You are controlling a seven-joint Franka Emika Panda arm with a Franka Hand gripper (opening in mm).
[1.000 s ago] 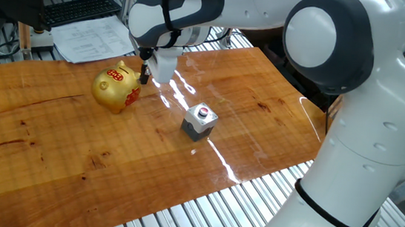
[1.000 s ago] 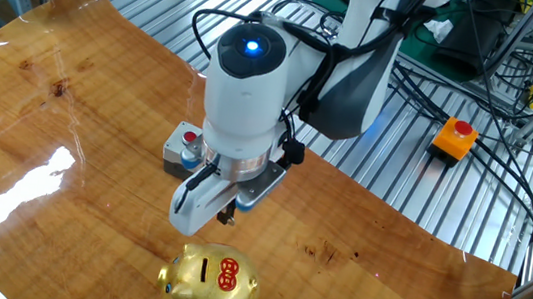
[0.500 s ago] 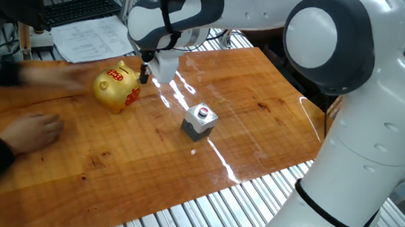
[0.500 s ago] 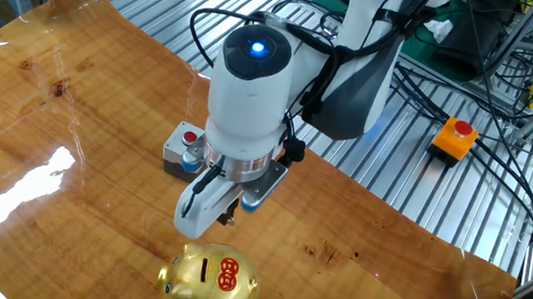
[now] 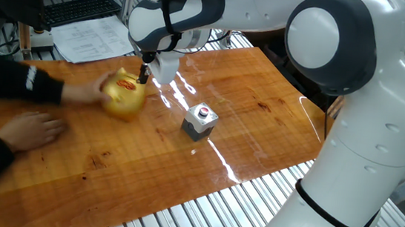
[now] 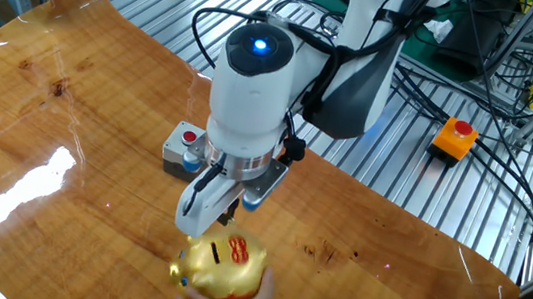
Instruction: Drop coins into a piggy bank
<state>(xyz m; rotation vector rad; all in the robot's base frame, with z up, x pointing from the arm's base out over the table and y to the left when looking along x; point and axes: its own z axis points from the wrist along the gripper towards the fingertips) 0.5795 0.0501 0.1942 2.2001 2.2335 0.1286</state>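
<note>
A person's hand (image 5: 89, 91) grips the pig (image 5: 124, 95) just below the fingers (image 6: 205, 225); whether they're open or closed, I can't tell; grey block (image 5: 199, 121) sits beside them

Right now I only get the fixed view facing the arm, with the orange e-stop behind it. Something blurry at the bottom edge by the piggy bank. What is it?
Observer: A person's hand is on the piggy bank. The view from beside the arm shows a dark-sleeved arm reaching in across the table.
Operator: Just the one hand?
Observer: No. A second hand lies flat on the wood, apart from the bank.
Operator: Gripper clear of the pig?
Observer: From that side the gripper hangs right at the bank's upper edge. I can't tell whether they touch, or whether the jaws are open or shut.
</note>
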